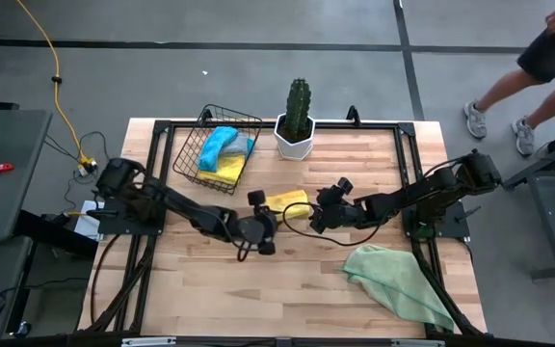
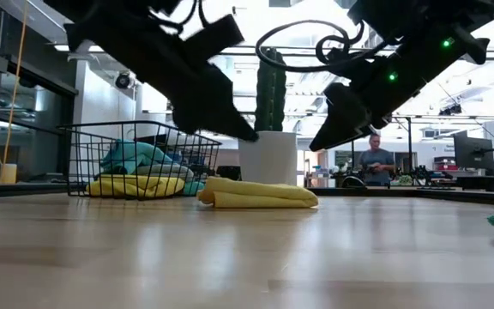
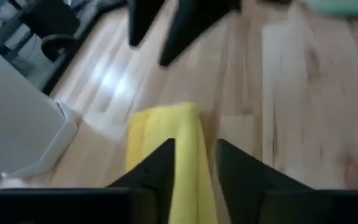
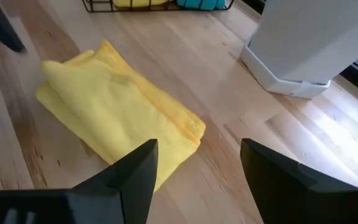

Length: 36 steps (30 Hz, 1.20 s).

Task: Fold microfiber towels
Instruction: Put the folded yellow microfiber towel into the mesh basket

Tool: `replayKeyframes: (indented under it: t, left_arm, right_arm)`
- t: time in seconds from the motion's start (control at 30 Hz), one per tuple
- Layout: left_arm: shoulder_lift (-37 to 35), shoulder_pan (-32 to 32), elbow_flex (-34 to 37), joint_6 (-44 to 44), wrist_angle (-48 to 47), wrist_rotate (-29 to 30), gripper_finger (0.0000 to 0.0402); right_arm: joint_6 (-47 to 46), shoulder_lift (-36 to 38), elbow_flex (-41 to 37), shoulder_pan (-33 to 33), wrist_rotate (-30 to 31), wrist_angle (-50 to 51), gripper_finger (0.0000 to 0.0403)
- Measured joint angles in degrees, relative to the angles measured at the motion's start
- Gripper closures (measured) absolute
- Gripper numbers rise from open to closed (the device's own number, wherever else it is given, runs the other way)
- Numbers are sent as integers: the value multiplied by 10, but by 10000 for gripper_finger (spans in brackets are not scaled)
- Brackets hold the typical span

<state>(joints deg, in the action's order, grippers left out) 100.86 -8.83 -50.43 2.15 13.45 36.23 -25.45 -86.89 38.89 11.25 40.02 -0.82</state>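
Observation:
A folded yellow microfiber towel (image 1: 288, 202) lies flat on the wooden table's middle, seen also in the low view (image 2: 260, 194) and the right wrist view (image 4: 117, 115). My left gripper (image 1: 270, 214) hangs just above the towel's left end (image 3: 166, 134), open, with a narrow gap between its fingers (image 3: 194, 146). My right gripper (image 1: 318, 210) hovers above the towel's right end, partly open. In the low view both grippers, left (image 2: 245, 133) and right (image 2: 320, 142), stand clear of the cloth. A pale green towel (image 1: 398, 280) lies crumpled at the near right.
A wire basket (image 1: 217, 149) at the far left holds a turquoise towel (image 1: 222, 145) and a yellow one (image 1: 229, 172). A cactus in a white pot (image 1: 297, 125) stands just behind the folded towel. A person (image 1: 538, 67) walks beyond the table's far right.

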Motion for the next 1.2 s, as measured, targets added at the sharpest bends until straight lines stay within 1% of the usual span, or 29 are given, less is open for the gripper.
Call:
replayKeyframes:
  t: [0.17,0.23,0.37,0.43,0.6,0.7,0.9,0.97,1.03,1.13,1.2]
  left_arm:
    - [54,4,-40,-3,-14,-4,227]
    - [82,10,-63,-16,-35,-26,204]
    - [127,22,-106,-39,-85,-69,171]
    - [149,28,-121,-42,-113,-65,162]
    - [180,40,-136,-54,-116,-39,157]
    - [179,41,-136,-56,-117,-39,159]
    - [144,31,-131,-49,-139,-78,160]
    - [123,22,-132,-48,-140,-80,160]
    - [102,14,-133,-48,-152,-63,160]
    - [88,9,-133,-61,-179,-11,161]
    - [87,16,-133,-82,-188,-4,161]
  right_arm:
    - [0,0,0,0,6,-4,180]
    - [-1,0,0,0,6,-4,180]
    - [-2,0,0,0,8,-5,180]
    - [-2,0,0,0,8,-6,180]
    - [-5,0,0,0,8,-6,180]
    - [-6,0,0,0,8,-7,180]
    - [-6,0,0,0,8,-7,180]
    - [-7,0,0,0,8,-7,180]
    - [-7,0,0,0,8,-7,180]
    - [-7,0,0,0,8,-7,180]
    - [-16,0,0,0,8,-7,180]
